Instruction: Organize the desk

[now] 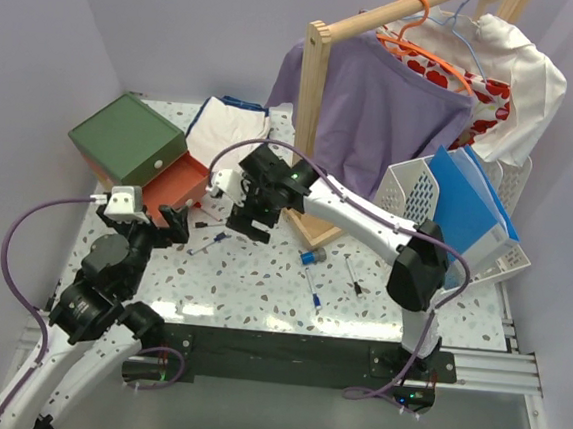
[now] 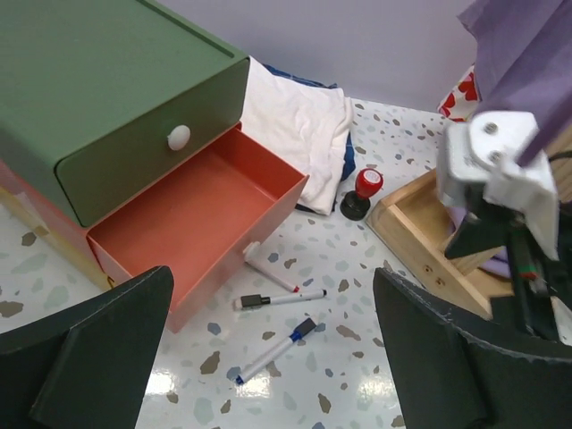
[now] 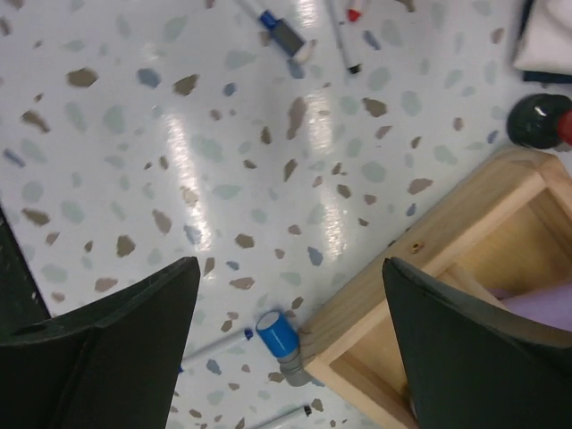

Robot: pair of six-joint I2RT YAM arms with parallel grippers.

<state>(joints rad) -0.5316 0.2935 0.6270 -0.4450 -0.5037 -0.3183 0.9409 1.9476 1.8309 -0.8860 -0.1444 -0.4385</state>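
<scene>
Your left gripper [image 2: 273, 295] has its jaws spread wide with nothing between them. It hangs over the desk [image 1: 260, 283], the speckled white top that fills the overhead view, in front of the green drawer box [image 1: 127, 140] at the far left. The orange drawer [image 2: 192, 219] stands pulled out, and what shows of it is bare.

Just in front of the drawer, three pens lie loose on the desk: a red-tipped pen [image 2: 271, 273], a black-capped marker [image 2: 279, 299] and a blue marker [image 2: 273, 350]. Behind them sit a folded white cloth [image 2: 295, 125] and a red-topped stamp [image 2: 362, 192].

Your right gripper [image 3: 290, 268] is also wide and empty. It hovers near the foot of the wooden rack [image 1: 314, 127], where a blue-capped cylinder [image 3: 277, 335] rests against the wood. Two more pens [image 1: 316, 299] lie apart to the right.

At the far right, the blue folder [image 1: 473, 206] stands in the white basket [image 1: 413, 201].

By my reading you're early on. The folder looks put away, but every small item is on the desk and nothing has reached the drawer.
</scene>
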